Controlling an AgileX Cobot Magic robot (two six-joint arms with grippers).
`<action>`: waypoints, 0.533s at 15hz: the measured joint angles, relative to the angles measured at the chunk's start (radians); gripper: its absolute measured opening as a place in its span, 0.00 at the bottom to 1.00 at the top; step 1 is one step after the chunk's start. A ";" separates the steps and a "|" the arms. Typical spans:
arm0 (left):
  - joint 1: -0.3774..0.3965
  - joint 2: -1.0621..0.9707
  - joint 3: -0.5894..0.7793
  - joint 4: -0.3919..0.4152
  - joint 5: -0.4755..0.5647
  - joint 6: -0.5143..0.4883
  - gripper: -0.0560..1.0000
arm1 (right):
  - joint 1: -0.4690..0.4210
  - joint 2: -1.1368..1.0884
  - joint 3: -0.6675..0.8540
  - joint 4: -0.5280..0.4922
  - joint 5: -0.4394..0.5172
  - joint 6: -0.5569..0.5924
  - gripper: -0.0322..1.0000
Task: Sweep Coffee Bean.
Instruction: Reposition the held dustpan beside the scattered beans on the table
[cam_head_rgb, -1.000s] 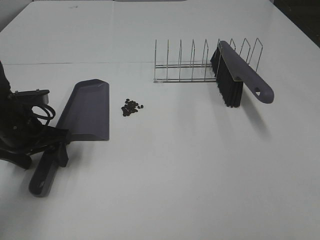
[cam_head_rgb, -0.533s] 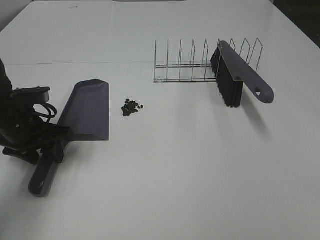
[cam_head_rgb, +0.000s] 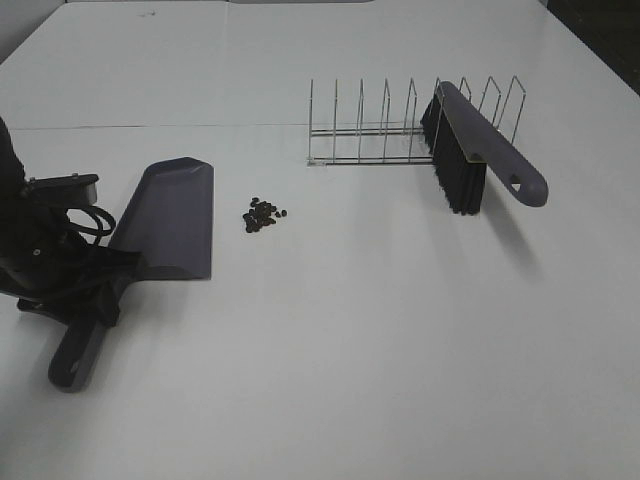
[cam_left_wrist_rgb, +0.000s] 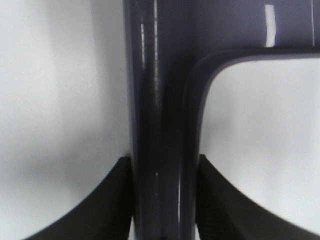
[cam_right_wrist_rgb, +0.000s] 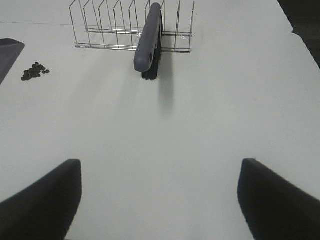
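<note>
Here, the left gripper (cam_left_wrist_rgb: 165, 200) is clamped on the handle of the one dustpan (cam_head_rgb: 170, 215), a finger (cam_left_wrist_rgb: 110, 205) pressed on each side; the right gripper (cam_right_wrist_rgb: 160, 200) hangs with jaws wide apart, holding nothing; one cluster of coffee bean (cam_head_rgb: 263, 215) lies on the table (cam_head_rgb: 350, 350) just beside the dustpan's blade, not touching it; one brush (cam_head_rgb: 480, 150) rests in one wire rack (cam_head_rgb: 370, 135); the beans are too small to count exactly; the left wrist view cuts off the blade.
</note>
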 joint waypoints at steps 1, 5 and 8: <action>0.000 -0.010 0.002 0.000 -0.005 -0.008 0.38 | 0.000 0.000 0.000 0.000 0.000 0.000 0.76; 0.000 -0.079 0.002 0.000 0.004 -0.015 0.38 | 0.000 0.000 0.000 0.000 0.000 0.000 0.76; 0.000 -0.104 0.002 0.008 0.020 -0.015 0.38 | 0.000 0.000 0.000 0.000 0.000 0.000 0.76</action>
